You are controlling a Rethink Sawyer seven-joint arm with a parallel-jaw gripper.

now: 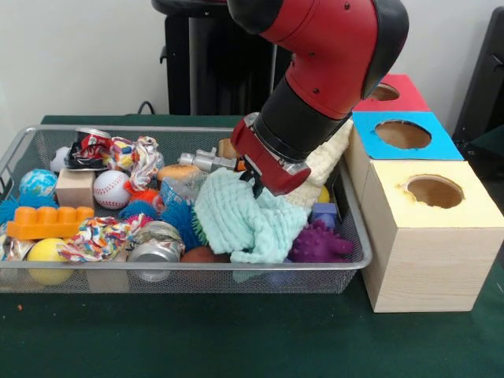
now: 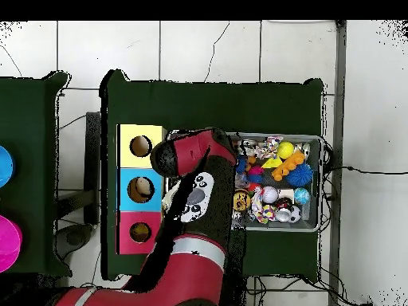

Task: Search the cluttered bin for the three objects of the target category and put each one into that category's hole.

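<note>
A: Where is the mint cloth (image 1: pixel 244 220)?
B: In the wire bin (image 1: pixel 197 272), crumpled directly under the gripper (image 1: pixel 257 185), touching it. No clear long axis.
A: Gripper state?
B: Closed on the cloth.

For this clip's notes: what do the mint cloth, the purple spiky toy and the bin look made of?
Mint cloth: soft woven or knitted fabric, matte; it bunches in folds and shows a crinkled texture.
Purple spiky toy: probably rubber or soft plastic, with a slight sheen and blunt moulded nubs.
Bin: metal wire mesh, silvery, with a solid rim; the contents show through its walls.
</note>
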